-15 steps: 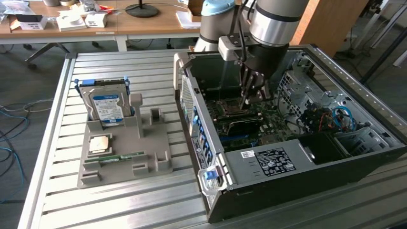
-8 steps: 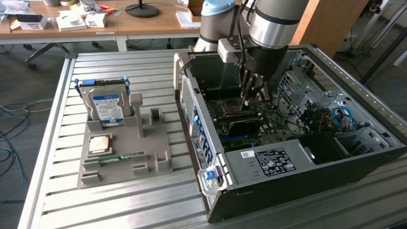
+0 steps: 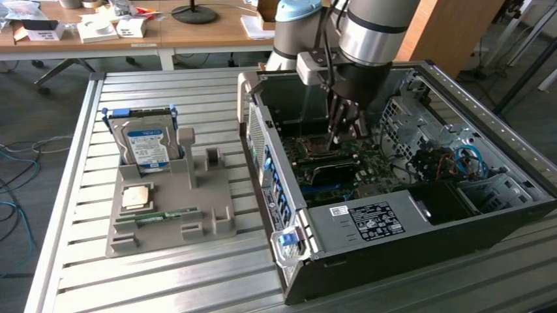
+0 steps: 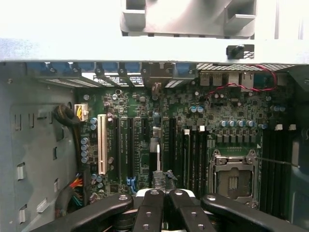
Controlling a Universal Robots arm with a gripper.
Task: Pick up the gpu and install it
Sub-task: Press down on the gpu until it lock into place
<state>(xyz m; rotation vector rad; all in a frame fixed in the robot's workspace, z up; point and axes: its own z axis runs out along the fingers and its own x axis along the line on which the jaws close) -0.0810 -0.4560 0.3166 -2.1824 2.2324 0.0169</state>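
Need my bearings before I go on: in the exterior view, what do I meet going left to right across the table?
Hard drive standing in the grey parts holder → open computer case → the tool, shut, down inside the case over the motherboard.

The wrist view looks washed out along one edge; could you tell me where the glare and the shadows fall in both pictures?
Wrist view: the table beyond the case wall is overexposed almost to white, while the motherboard is evenly lit and sharp; the gripper up close looks soft. Exterior view: daylight is even, the computer case interior lies in shadow, and the table slats show mild sheen.
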